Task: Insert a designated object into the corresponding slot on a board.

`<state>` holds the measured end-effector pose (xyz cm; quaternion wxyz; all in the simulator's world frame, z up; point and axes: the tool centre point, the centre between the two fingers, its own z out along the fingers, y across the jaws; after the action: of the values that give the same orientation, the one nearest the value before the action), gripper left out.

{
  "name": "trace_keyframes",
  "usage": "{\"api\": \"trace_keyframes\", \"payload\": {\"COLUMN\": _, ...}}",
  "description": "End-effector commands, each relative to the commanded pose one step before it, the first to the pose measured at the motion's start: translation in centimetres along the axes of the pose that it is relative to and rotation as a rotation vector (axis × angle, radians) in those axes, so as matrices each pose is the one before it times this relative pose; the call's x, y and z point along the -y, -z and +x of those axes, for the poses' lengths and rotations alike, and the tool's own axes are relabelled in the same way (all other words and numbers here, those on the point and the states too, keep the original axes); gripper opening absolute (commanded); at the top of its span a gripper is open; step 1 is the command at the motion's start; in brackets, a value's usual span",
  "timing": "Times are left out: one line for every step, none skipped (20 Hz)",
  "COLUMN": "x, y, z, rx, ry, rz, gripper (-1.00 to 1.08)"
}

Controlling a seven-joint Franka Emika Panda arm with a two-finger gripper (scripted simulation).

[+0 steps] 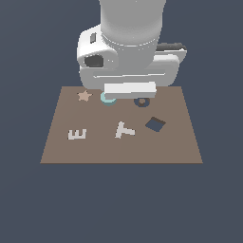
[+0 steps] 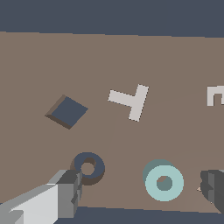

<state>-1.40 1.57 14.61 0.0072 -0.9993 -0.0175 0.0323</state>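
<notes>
Seen from the wrist view, the hand (image 2: 140, 192) hangs high over the board (image 2: 175, 65) with its two fingers (image 2: 65, 192) spread wide apart and holding nothing; the pale teal ring (image 2: 164, 183) lies flat between them, much nearer one finger than the other. The step in hand looks like the approach to grasp, so the hand should first be centred over the ring, so that both fingers meet its outer wall together rather than one pushing it sideways. It should then descend straight and close gently, since a small ring can skid on a flat board. Just beside the ring sits the slot (image 2: 89, 166), a dark navy ring-shaped recess with a brown centre dot, touching the other finger's outline in the wrist view. The carry is therefore short: lift only enough to clear the surface. Farther off lie the dark diamond-turned recess (image 2: 67, 111), the white T (image 2: 130, 101) and the E (image 2: 215, 96).
</notes>
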Motion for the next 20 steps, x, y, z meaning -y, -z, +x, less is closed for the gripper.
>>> {"api": "trace_keyframes", "payload": {"x": -0.001, "y": 0.000, "z": 0.000, "rx": 0.00000, "ry": 0.00000, "rz": 0.00000, "gripper": 1.00}}
{"api": "trace_keyframes", "payload": {"x": 0.004, "y": -0.012, "z": -0.013, "rx": -0.00013, "ry": 0.00067, "rz": -0.00007, "gripper": 1.00}}
{"api": "trace_keyframes", "payload": {"x": -0.029, "y": -0.045, "z": -0.038, "rx": -0.00025, "ry": 0.00135, "rz": -0.00010, "gripper": 1.00}}
{"api": "trace_keyframes", "payload": {"x": -0.037, "y": -0.074, "z": -0.064, "rx": -0.00045, "ry": 0.00244, "rz": -0.00020, "gripper": 1.00}}
{"api": "trace_keyframes", "payload": {"x": -0.051, "y": -0.103, "z": -0.090, "rx": -0.00064, "ry": 0.00345, "rz": -0.00028, "gripper": 1.00}}
{"api": "trace_keyframes", "payload": {"x": -0.062, "y": -0.133, "z": -0.117, "rx": -0.00084, "ry": 0.00454, "rz": -0.00037, "gripper": 1.00}}
{"api": "trace_keyframes", "payload": {"x": -0.081, "y": -0.165, "z": -0.144, "rx": -0.00103, "ry": 0.00554, "rz": -0.00045, "gripper": 1.00}}
{"api": "trace_keyframes", "payload": {"x": -0.093, "y": -0.196, "z": -0.171, "rx": -0.00124, "ry": 0.00667, "rz": -0.00054, "gripper": 1.00}}
{"api": "trace_keyframes", "payload": {"x": -0.111, "y": -0.228, "z": -0.199, "rx": -0.00143, "ry": 0.00769, "rz": -0.00062, "gripper": 1.00}}
{"api": "trace_keyframes", "payload": {"x": -0.128, "y": -0.260, "z": -0.226, "rx": -0.00163, "ry": 0.00875, "rz": -0.00070, "gripper": 1.00}}
{"api": "trace_keyframes", "payload": {"x": -0.141, "y": -0.292, "z": -0.253, "rx": -0.00184, "ry": 0.00988, "rz": -0.00079, "gripper": 1.00}}
{"api": "trace_keyframes", "payload": {"x": -0.159, "y": -0.325, "z": -0.280, "rx": -0.00204, "ry": 0.01093, "rz": -0.00088, "gripper": 1.00}}
{"api": "trace_keyframes", "payload": {"x": -0.175, "y": -0.357, "z": -0.307, "rx": -0.00224, "ry": 0.01201, "rz": -0.00096, "gripper": 1.00}}
{"api": "trace_keyframes", "payload": {"x": -0.191, "y": -0.389, "z": -0.334, "rx": -0.00244, "ry": 0.01308, "rz": -0.00105, "gripper": 1.00}}
{"api": "trace_keyframes", "payload": {"x": -0.207, "y": -0.420, "z": -0.359, "rx": -0.00264, "ry": 0.01411, "rz": -0.00113, "gripper": 1.00}}
{"api": "trace_keyframes", "payload": {"x": -0.223, "y": -0.451, "z": -0.383, "rx": -0.00284, "ry": 0.01511, "rz": -0.00121, "gripper": 1.00}}
{"api": "trace_keyframes", "payload": {"x": -0.239, "y": -0.481, "z": -0.406, "rx": -0.00302, "ry": 0.01610, "rz": -0.00129, "gripper": 1.00}}
{"api": "trace_keyframes", "payload": {"x": -0.256, "y": -0.511, "z": -0.428, "rx": -0.00321, "ry": 0.01704, "rz": -0.00136, "gripper": 1.00}}
{"api": "trace_keyframes", "payload": {"x": -0.260, "y": -0.518, "z": -0.431, "rx": -0.00326, "ry": 0.01724, "rz": -0.00138, "gripper": 1.00}}
{"api": "trace_keyframes", "payload": {"x": -0.252, "y": -0.501, "z": -0.414, "rx": -0.00315, "ry": 0.01662, "rz": -0.00132, "gripper": 1.00}}
